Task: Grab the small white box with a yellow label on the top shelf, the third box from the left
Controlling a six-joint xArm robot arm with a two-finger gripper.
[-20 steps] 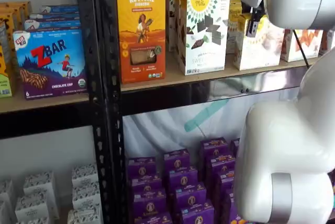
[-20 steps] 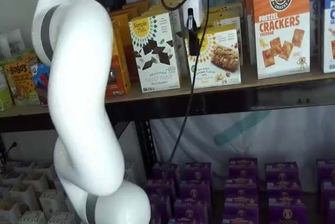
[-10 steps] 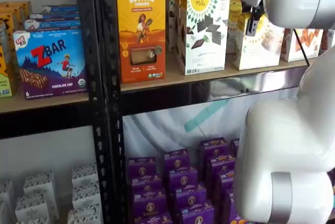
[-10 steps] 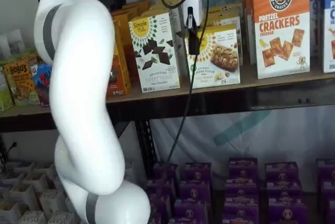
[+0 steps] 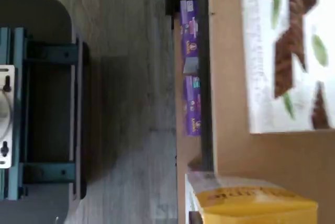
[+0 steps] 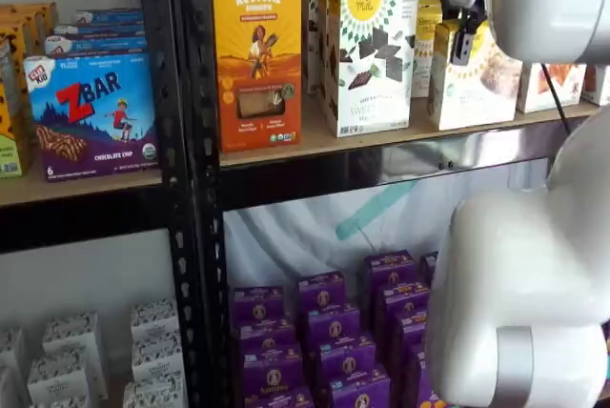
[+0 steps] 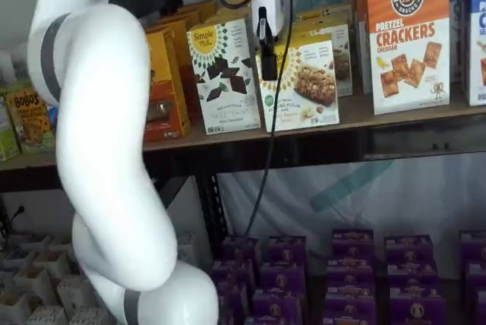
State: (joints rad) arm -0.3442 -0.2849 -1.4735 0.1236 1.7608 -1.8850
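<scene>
White arm (image 7: 106, 150) fills frame left. Top shelf (image 7: 395, 116) runs across mid-frame, carrying "PRETZEL CRACKERS" box (image 7: 408, 36) upper right and "Simple Mills SWEET THINS" box (image 7: 223, 74) centre. Small white box (image 7: 304, 86), tilted, sits upper centre just right of Sweet Thins. Gripper (image 7: 266, 55) fingers clamp its top-left corner.

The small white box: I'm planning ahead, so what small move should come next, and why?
Probably keep the gripper shut and move the box on: its black fingers hang at the front upper edge of the small white box on the top shelf, and the box has moved along with them. They are closed on it.
</scene>
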